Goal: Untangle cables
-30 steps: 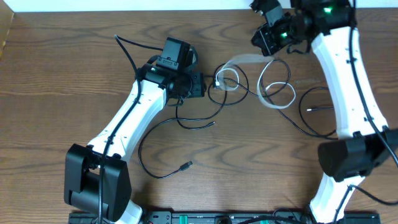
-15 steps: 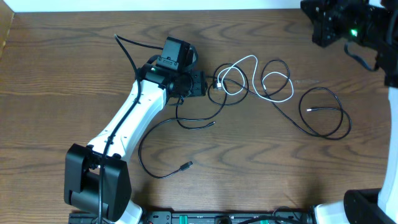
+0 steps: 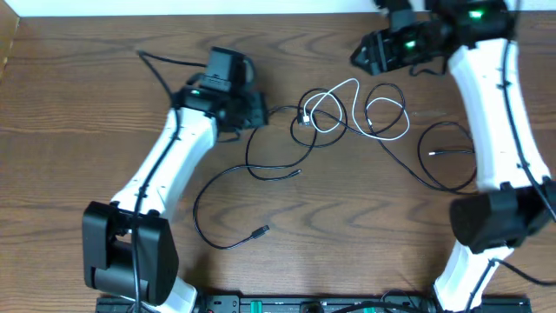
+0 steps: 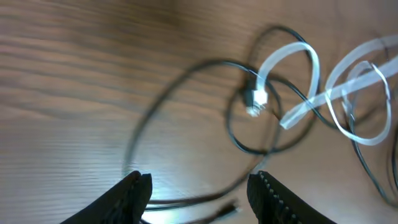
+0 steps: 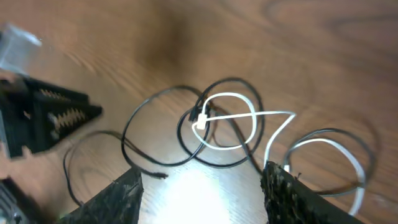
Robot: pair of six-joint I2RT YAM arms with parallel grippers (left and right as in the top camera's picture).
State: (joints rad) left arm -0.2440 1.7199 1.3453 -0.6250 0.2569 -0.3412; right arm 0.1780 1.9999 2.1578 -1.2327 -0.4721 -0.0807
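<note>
Now the right gripper [image 5: 205, 190] stands wide with nothing between its fingers. A second ago it was clamped on the white cable [image 5: 249, 116] and had a stretch of it lifted off the table [image 3: 87, 104]. It has let go, swung off and come back, and hovers over the tangle near the far edge, touching none of it. The left gripper [image 4: 199, 186] is partly open and also empty. It has drawn back to the left, so the knot it was hovering high beside now lies apart from its tips.

I judge that the lift and drop loosened little. The white cable lies across the black cables [image 3: 314, 143] at much the same spot, so the crossing is not yet undone and a fresh grasp is needed.

The cables lie flat mid-table, between the two arms. The white one starts at a small plug [image 3: 305, 119] inside a tight curl, rises to a bend toward the far side, then drops into a wider loop to the right. A black loop rings the curl, and a black strand runs on to a big open loop near the right arm. Another black cable trails toward the near left, its other end running into the tangle. Both wrist views are blurred, so which strand passes over which cannot be told.
</note>
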